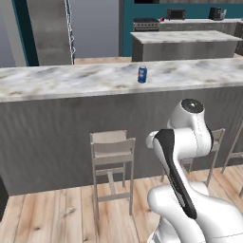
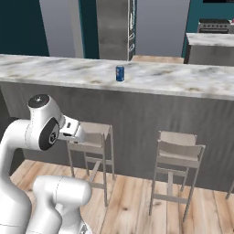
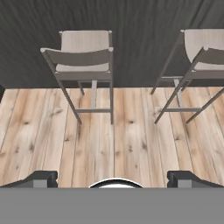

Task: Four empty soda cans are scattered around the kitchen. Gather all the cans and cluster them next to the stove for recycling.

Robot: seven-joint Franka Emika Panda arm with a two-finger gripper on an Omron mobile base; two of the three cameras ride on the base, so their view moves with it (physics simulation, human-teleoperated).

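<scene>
A blue soda can is seen standing upright on the marble surface of the long bar, alone and well apart from the arm. The stove is made out small and far behind, partly cut off by a second counter. In the hand view the fingers are spread wide apart over the wooden floor, holding nothing. Two stools stand below; one is cropped at the edge.

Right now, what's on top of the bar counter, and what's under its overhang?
On the counter: one blue can, upright, alone on the marble. Under the overhang: stools pushed against the grey front panel, on wood floor. What lies behind the counter's far edge is in view: a second counter and a stove.
</scene>
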